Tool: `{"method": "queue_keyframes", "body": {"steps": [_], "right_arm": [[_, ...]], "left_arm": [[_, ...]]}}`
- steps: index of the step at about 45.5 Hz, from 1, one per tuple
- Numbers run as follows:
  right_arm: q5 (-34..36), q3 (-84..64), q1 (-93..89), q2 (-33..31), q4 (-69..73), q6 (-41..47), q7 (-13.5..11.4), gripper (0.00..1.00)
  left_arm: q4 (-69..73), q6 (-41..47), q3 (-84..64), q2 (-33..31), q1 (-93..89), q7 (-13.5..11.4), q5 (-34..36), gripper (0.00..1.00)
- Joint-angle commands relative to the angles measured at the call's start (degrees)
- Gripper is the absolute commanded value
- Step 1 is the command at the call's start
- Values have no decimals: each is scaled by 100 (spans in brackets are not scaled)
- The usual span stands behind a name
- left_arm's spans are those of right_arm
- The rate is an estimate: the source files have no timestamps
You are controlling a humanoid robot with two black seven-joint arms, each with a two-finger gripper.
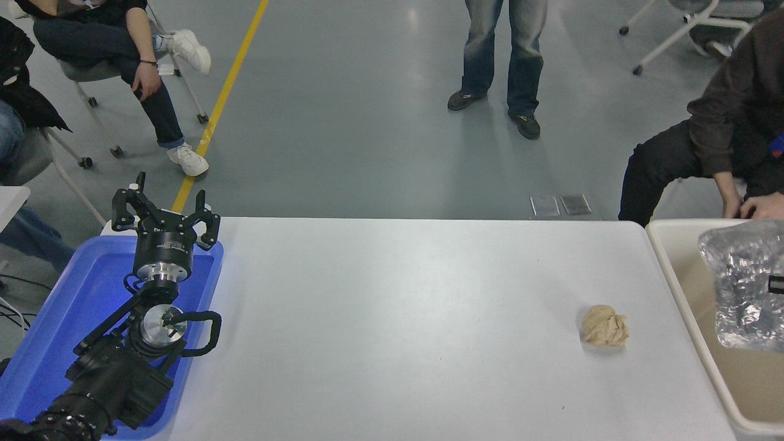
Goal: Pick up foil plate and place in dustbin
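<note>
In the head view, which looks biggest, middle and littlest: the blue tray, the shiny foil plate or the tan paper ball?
1. blue tray, partly hidden
2. foil plate, cut off by the picture's edge
3. paper ball

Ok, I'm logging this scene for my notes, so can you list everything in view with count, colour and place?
foil plate: one, shiny silver, over the dustbin at the right edge
dustbin: one, beige, off the table's right end
paper wad: one, tan, on the table near its right end
tray: one, blue, at the table's left end
table: one, white, across the middle
floor line: one, yellow, upper left
people: several, dark clothes, seated upper left and upper right, one standing at top centre
left gripper: one, black, fingers spread, parked over the tray
right gripper: only a small dark piece shows at the right edge by the foil
</note>
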Motion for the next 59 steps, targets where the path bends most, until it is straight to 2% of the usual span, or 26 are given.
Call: {"method": "queue_keyframes", "body": {"steps": [1,4,5,6,8,11,30,35,43,49,59], "right_arm": [[-23,49,-294,239,-252,-262,51,0],[-23,75,-294,239,-252,-289,51,2],[-23,84,-294,239,-252,-289,51,10],[-23,110,-294,239,-252,-297,51,30],[-15,206,-294,230,-243,-306,51,78],[-15,338,-294,239,-234,-289,42,100],[47,374,65,195,178,-183,42,100],[73,251,592,-50,1056,-17,34,100],[284,-179,1875,-709,3006,888,34,100],[898,-1022,3166,-939,4379,1214,34,100],[2278,-2394,5065,-377,5372,1908,34,100]], "left_arm": [[-2,0,0,1,-1,0,0,99],[-2,0,0,1,-1,0,0,99],[-2,0,0,1,-1,0,0,99],[-2,0,0,1,-1,0,0,99],[-2,0,0,1,-10,0,0,99],[7,0,0,1,-10,0,0,99],[-2,0,0,1,-10,0,0,99],[-2,0,0,-7,-19,0,0,99],[-2,0,0,-7,-19,9,0,99],[-2,0,0,-7,-19,9,0,99],[-2,0,0,-7,-10,9,0,99]]}}
